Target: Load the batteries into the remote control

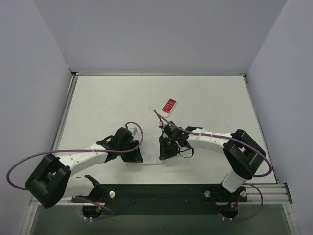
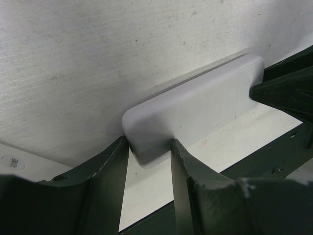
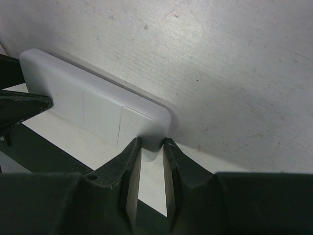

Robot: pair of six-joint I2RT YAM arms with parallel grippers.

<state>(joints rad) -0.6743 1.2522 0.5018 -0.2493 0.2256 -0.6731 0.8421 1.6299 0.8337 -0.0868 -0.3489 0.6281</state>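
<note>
A white remote (image 2: 195,110) lies flat near the table's front, its smooth face with cover seams showing in the right wrist view (image 3: 93,103). My left gripper (image 2: 149,147) is shut on the remote's left end. My right gripper (image 3: 151,142) is shut on its right end. In the top view the remote (image 1: 151,160) is a pale sliver between the left gripper (image 1: 139,155) and the right gripper (image 1: 164,152). No batteries are in view.
A small red and white flat object (image 1: 169,105) lies on the table beyond the grippers, toward the middle. The table's front edge and a black rail (image 1: 161,191) run just in front of the remote. Grey walls enclose the table on three sides.
</note>
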